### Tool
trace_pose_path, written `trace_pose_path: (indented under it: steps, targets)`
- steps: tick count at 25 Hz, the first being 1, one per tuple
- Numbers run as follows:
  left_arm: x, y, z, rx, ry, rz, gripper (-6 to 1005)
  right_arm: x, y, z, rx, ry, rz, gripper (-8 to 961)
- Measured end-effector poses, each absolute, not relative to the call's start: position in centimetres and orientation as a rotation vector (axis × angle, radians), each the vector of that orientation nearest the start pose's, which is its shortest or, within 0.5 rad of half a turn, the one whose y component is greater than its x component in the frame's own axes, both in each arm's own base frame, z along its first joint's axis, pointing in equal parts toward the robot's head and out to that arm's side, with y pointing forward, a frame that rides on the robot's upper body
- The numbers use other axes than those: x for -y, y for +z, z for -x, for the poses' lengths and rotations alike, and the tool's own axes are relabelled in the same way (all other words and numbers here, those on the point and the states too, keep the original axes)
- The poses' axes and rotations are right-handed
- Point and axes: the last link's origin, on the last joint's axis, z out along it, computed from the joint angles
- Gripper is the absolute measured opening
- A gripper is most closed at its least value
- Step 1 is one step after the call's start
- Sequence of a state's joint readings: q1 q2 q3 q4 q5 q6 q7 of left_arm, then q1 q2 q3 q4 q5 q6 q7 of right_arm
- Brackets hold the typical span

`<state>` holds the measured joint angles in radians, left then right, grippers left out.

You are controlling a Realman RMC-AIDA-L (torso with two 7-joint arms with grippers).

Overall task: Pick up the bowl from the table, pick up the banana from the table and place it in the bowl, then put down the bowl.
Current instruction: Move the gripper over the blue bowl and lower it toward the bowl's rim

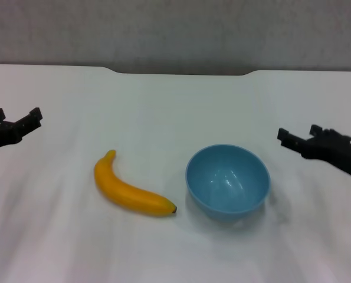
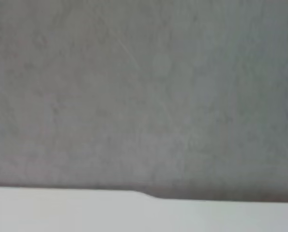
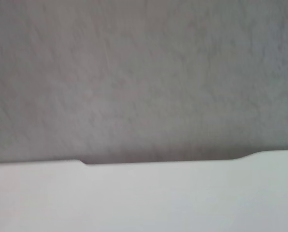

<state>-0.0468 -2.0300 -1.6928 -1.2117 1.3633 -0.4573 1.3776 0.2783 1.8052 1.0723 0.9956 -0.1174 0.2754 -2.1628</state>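
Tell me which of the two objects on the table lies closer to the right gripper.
The bowl. It sits on the robot's right half of the table, not far from the right gripper, while the banana lies beyond it, toward the left gripper.

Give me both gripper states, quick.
Left gripper: open, empty, at the table's left edge.
Right gripper: open, empty, right of the bowl.

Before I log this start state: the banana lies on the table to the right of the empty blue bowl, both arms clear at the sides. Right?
Not quite. The head view shows the banana lying to the left of the bowl, not the right. The rest holds: the bowl is empty, both rest on the table, and the left gripper and right gripper sit clear at the sides.
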Motion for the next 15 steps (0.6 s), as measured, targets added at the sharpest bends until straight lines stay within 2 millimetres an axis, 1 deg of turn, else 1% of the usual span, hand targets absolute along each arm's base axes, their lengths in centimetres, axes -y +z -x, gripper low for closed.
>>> trace_pose_path:
  steps: [3,4,5,6,9,14,15]
  targets:
    - [-34.3,6.6,29.5,0.969,-0.559,1.797,891,-36.7,0.8,-26.4,-0.943,0.541,1.972,906]
    - [-34.5,7.3,29.1,0.979,-0.512,1.813,891,-36.7,1.2,-25.9,-0.940,0.549,1.970,906]
    - [-34.5,7.3,29.1,0.979,-0.512,1.813,891,-36.7,1.7,-25.5,-0.935,0.558,1.969,906]
    - [-34.6,7.7,28.9,0.983,-0.486,1.816,891,-36.8,2.2,-25.1,-0.930,0.567,1.968,906]
    - [-35.0,8.6,28.3,1.013,-0.407,1.838,890,-37.2,3.5,-24.8,-0.924,0.567,1.956,907]
    - [-35.7,9.4,27.2,1.014,-0.308,1.877,890,-38.7,4.0,-24.3,-0.884,0.493,1.925,907]
    - [-35.8,9.6,27.0,1.012,-0.285,1.881,890,-39.1,4.0,-23.9,-0.872,0.477,1.920,907]
